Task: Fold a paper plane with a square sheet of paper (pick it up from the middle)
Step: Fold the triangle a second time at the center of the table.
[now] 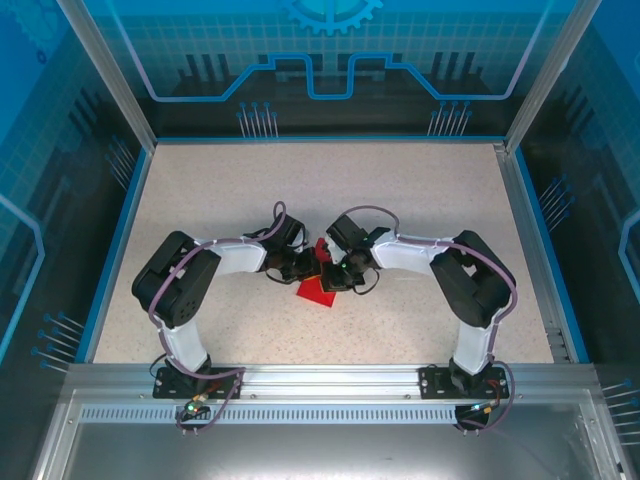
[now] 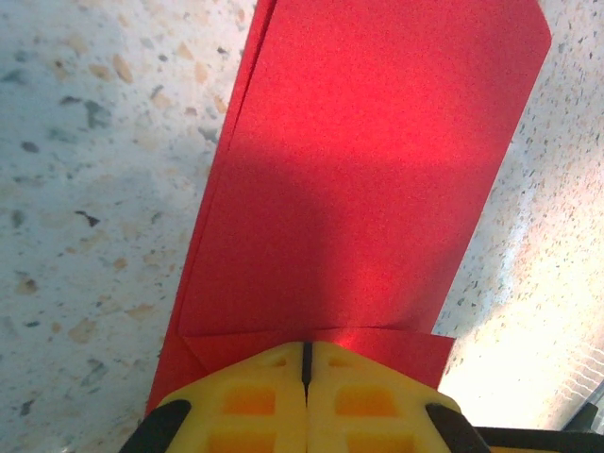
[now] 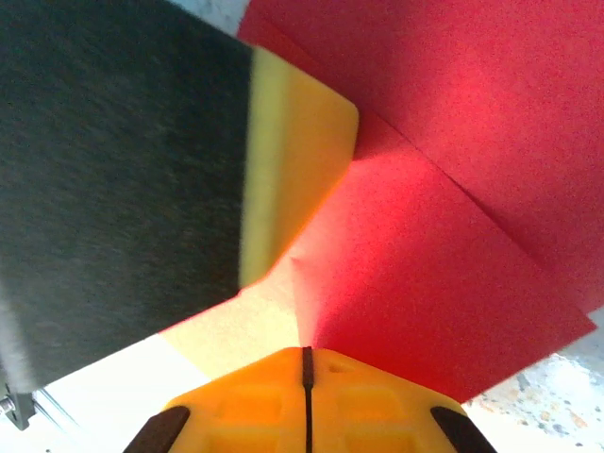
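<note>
The square sheet of paper [image 1: 316,291] is bright red and folded over on itself into layers. It sits at the table's middle, between both wrists. In the left wrist view the paper [image 2: 368,170] runs away from me as a long strip with a folded flap near the jaws. My left gripper [image 2: 307,351] is shut on its near edge. My right gripper [image 3: 307,354] is shut on a crease of the paper [image 3: 453,236], which fans out ahead. A yellow finger [image 3: 297,151] of the left gripper presses close beside it. From above, the left gripper [image 1: 310,266] and right gripper [image 1: 334,272] almost touch.
The speckled beige table [image 1: 400,200] spreads wide around the arms. A blue rim and transparent walls [image 1: 520,190] enclose it. An aluminium rail [image 1: 330,380] carrying both arm bases runs along the near edge.
</note>
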Controlling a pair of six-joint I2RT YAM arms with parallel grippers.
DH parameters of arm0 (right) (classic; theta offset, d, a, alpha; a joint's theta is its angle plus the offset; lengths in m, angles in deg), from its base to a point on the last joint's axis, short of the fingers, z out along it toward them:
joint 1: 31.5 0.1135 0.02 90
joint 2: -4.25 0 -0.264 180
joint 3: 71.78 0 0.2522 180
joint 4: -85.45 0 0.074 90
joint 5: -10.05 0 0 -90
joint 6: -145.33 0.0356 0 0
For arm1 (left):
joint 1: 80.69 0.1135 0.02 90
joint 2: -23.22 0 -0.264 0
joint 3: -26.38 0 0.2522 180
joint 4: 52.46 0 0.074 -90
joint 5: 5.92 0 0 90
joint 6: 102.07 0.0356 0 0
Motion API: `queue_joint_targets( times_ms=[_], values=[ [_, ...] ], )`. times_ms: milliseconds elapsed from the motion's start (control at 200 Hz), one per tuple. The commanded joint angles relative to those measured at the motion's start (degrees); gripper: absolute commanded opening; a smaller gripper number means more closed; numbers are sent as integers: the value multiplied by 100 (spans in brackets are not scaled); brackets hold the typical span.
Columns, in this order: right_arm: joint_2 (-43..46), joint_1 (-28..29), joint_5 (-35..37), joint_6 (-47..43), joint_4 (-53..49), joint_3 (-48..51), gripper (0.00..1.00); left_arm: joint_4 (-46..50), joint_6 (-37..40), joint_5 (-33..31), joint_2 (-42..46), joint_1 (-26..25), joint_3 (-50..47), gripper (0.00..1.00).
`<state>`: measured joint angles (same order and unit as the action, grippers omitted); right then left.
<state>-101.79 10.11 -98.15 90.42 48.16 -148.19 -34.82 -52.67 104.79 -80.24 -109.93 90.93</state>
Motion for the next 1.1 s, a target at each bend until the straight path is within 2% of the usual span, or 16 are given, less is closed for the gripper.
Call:
queue_joint_targets(
  times_ms=[0, 400, 645, 1095],
  values=[
    [-171, 53, -57, -79, -90, 56, 7, 561, -93, -312, -458, -31, -280, 6],
    [-175, 56, 147, -362, -411, 25, 6, 613, -132, -344, -500, -37, -261, 5],
    [161, 126, -192, -380, -48, 69, 7, 596, -144, -340, -517, -38, -254, 5],
    [-117, 274, -140, -528, -357, 38, 7, 608, -159, -333, -551, -35, -262, 5]
  ],
)
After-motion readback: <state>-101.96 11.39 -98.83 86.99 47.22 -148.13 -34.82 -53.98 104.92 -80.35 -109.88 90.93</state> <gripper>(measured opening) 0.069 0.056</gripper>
